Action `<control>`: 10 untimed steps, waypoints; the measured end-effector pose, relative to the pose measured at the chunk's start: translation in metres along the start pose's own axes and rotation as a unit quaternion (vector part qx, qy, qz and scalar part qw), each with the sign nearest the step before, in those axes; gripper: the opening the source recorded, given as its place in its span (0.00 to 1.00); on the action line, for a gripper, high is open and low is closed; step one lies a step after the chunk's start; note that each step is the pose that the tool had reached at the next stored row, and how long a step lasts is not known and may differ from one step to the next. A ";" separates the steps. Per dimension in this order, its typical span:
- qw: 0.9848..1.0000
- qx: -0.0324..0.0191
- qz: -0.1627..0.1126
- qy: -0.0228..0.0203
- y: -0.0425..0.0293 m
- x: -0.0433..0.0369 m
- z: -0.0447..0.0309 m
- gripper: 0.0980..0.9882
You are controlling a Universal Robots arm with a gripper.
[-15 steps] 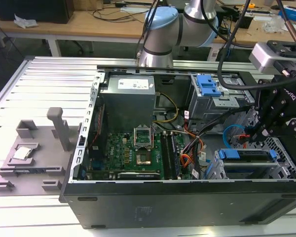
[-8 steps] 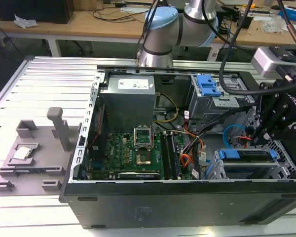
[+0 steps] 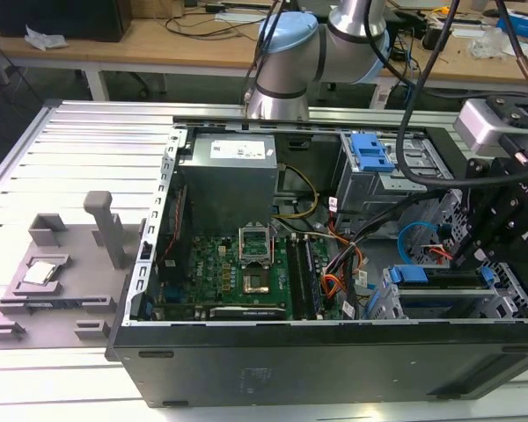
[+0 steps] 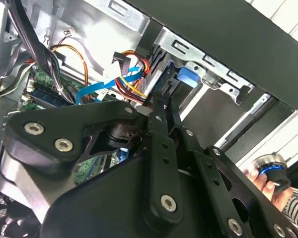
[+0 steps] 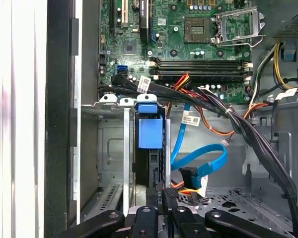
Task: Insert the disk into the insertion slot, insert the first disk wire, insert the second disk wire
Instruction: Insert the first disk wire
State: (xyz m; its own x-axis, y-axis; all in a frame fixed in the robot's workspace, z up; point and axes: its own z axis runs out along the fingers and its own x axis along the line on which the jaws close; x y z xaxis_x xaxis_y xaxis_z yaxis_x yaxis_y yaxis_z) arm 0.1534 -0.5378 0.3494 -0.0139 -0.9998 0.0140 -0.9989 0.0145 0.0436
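Blue-framed, the disk (image 3: 412, 275) is seated in the insertion slot (image 3: 385, 309), at the exterior view's lower right. Fingers (image 4: 159, 130) are held narrowly together beside it.

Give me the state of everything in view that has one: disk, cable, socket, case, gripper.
computer case: side panel off, inside open.
disk: sitting in the drive cage, blue carrier end showing.
blue cable: plug lying free beside the disk.
processor socket: cover frame flipped open.
gripper: at the disk's outer end.
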 end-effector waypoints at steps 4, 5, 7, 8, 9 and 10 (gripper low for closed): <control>1.000 0.000 0.000 0.000 -0.0017 0.0000 0.0026 0.08; 1.000 0.000 0.000 0.000 -0.0018 0.0000 0.0033 0.08; 1.000 0.000 0.000 0.000 -0.0019 -0.0001 0.0048 0.08; 1.000 0.000 0.000 0.000 -0.0020 0.0000 0.0054 0.08; 1.000 0.000 0.000 0.000 -0.0021 0.0001 0.0060 0.08; 1.000 0.000 0.000 0.000 -0.0021 0.0001 0.0063 0.08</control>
State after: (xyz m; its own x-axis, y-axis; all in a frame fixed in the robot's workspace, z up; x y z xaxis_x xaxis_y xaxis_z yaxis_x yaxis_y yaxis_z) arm 0.1552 -0.5380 0.3430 -0.0139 -0.9998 0.0140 -0.9989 0.0145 0.0435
